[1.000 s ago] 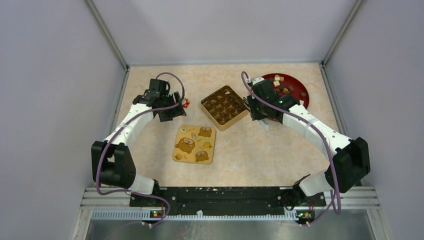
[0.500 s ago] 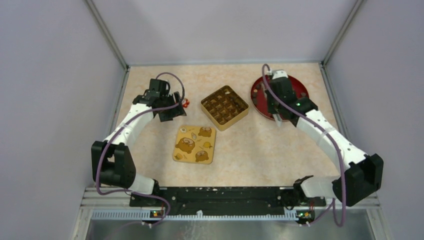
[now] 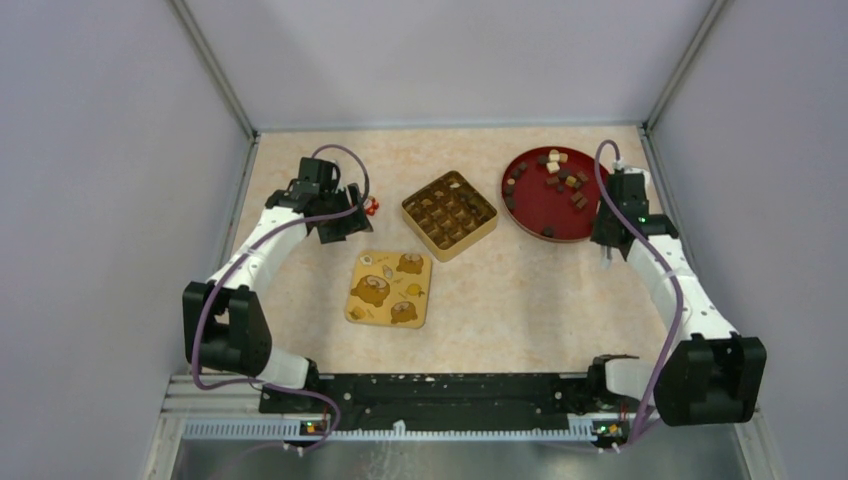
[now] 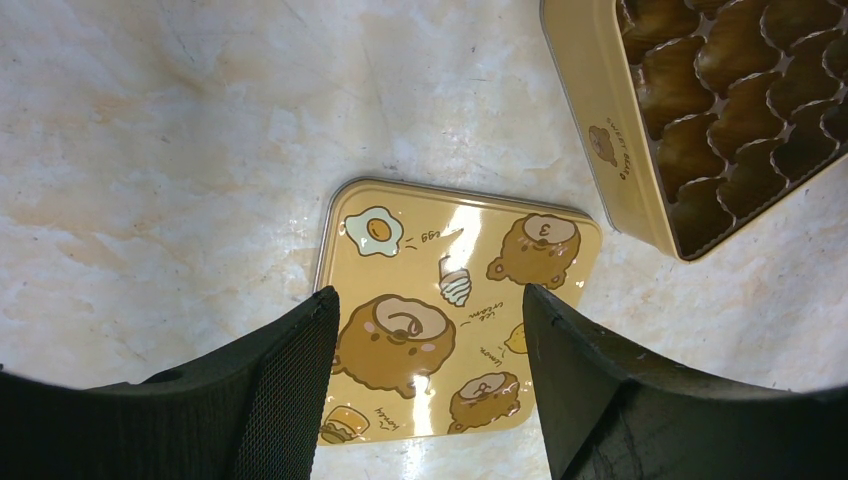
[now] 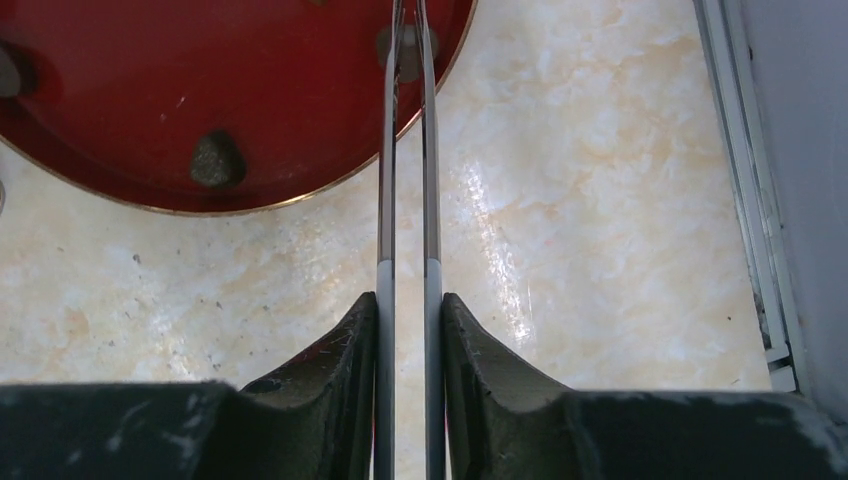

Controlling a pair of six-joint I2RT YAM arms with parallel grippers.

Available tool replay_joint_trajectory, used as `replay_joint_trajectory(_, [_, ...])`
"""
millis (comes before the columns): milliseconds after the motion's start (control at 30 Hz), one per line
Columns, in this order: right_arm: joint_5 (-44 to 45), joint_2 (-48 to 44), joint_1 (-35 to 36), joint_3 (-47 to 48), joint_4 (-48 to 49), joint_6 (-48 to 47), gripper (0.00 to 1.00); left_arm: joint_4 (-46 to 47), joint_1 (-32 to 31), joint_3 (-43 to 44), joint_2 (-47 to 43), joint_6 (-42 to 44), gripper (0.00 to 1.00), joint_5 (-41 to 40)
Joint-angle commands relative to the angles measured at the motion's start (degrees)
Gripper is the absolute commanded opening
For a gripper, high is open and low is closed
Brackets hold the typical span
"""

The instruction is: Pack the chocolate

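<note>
The chocolate lies as several small dark, tan and cream lumps on a round red plate. My right gripper hovers at the plate's right edge, shut on a pair of metal tweezers. The tweezer tips reach over the plate rim, with one greyish-brown lump at them; whether it is pinched I cannot tell. Another lump lies near the rim. The square tin shows scalloped brown-gold cells. My left gripper hangs open above the yellow lid.
The yellow lid lies flat in front of the tin. A small red-and-white wrapped sweet sits beside my left gripper. The metal frame rail and the right wall run close to my right gripper.
My right arm swung from beside the tin rightwards across the red plate to its right edge, carrying the tweezers. The left arm has not moved.
</note>
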Motion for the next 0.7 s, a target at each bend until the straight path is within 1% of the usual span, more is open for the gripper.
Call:
replay_joint_trajectory(0, [-2.1,-1.2,-2.4,0.8,3.7,0.7,0.26,1.7,0.2,0.8,-0.2,0.4,0.73,1.0])
replay_joint_trajectory(233, [-4.2,2.1,-3.7,1.8,6.7,1.3,0.30,1.9,0.2,1.1,0.1,0.4,0.73,1.4])
replay_joint_trajectory(400, [-3.6,4.8,-5.5,3.1,7.5,0.9,0.34,1.7,0.2,1.1,-0.1,0.5,0.73,1.1])
replay_joint_trajectory(667, [-3.2,6.3,-6.1,3.8,8.8,0.2,0.35,1.6,0.2,1.5,0.1,0.5,0.73,1.1])
